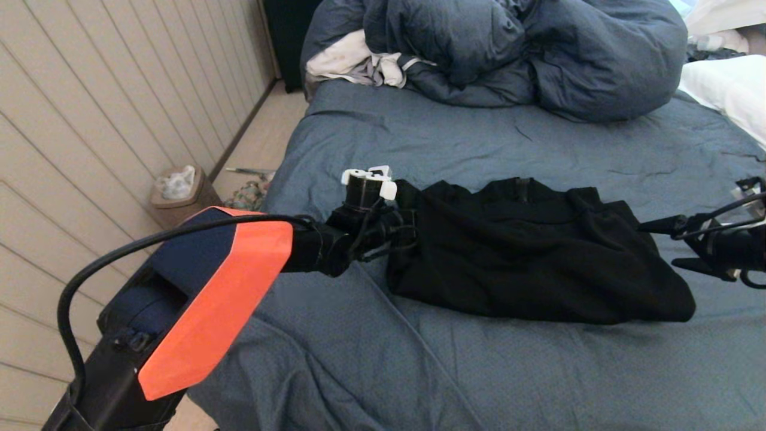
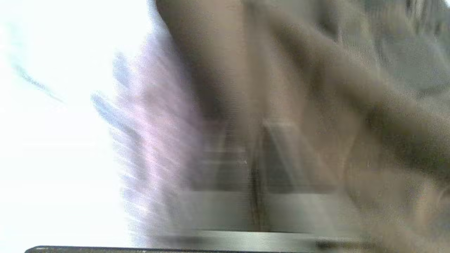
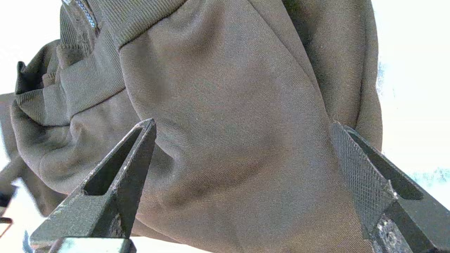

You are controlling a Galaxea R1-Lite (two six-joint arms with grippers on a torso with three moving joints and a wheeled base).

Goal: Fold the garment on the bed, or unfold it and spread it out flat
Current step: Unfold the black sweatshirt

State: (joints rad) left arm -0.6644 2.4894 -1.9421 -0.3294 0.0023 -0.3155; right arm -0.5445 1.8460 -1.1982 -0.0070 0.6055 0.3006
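I hold the left gripper point(image 1: 402, 230) clenched at the left edge of the garment point(image 1: 526, 251), which lies bunched mid-bed point(image 1: 538, 371); whether cloth is caught is hidden. The right gripper point(image 3: 242, 161) stands released. Risk: a thin pinch slips when lifted

My left gripper point(image 1: 402, 230) presses into the left edge of the black thick-fabric hoodie point(image 1: 526, 251), which lies bunched across the wide bed with its wrinkled blue-grey sheet point(image 1: 479, 371). My right gripper point(image 1: 664, 242) sits at the hoodie's right end, fingers spread. A puffy blue-grey duvet point(image 1: 538, 54) is heaped at the far end over a white and grey cloth point(image 1: 359, 63). A small brown bin point(image 1: 179, 197) stands by the panelled wall
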